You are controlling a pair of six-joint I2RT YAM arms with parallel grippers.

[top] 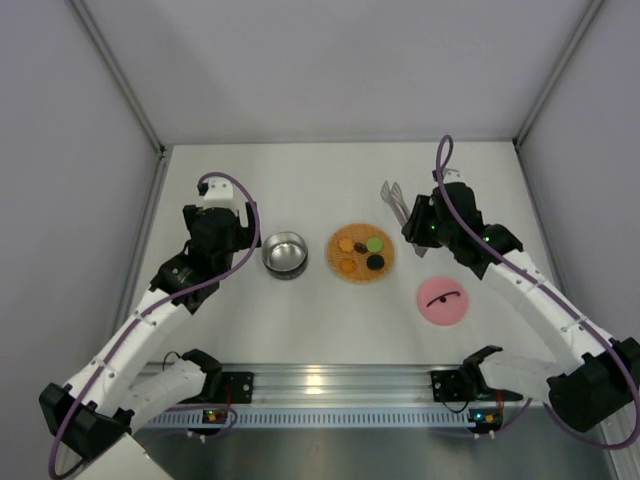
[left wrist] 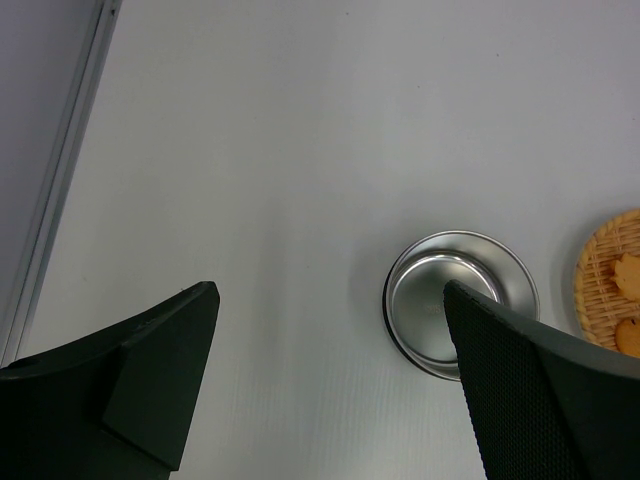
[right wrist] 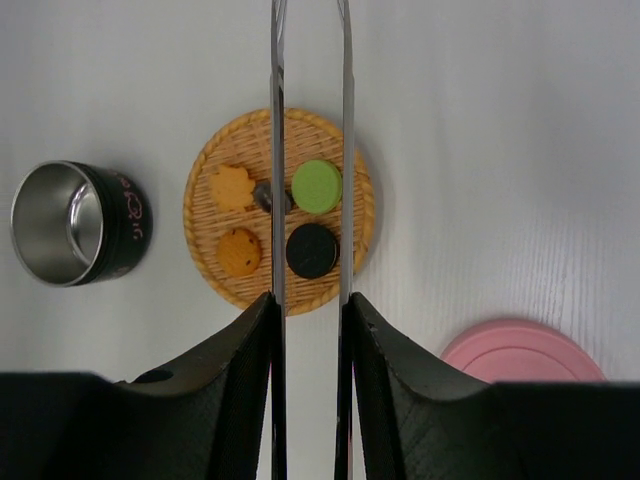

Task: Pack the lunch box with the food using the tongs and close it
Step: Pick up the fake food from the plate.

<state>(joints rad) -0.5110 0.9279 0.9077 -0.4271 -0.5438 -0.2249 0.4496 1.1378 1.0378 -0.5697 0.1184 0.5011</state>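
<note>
Lunch box point(top: 285, 254) was seen overhead just left of the orange disc point(top: 333, 262), bare table point(top: 300, 180) around. Left gripper point(left wrist: 328, 295) was shown spread, empty, near it. Tongs point(right wrist: 278, 150) were clamped by right gripper point(right wrist: 310, 300) beside the disc; box's pink print was unreadable.

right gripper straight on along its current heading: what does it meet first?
Probably the orange woven disc, near the dark brown food piece, with its held tongs touching first. Depth unclear.

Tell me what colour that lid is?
Pink lid, with a thin black handle; the top view shows it best.
</note>
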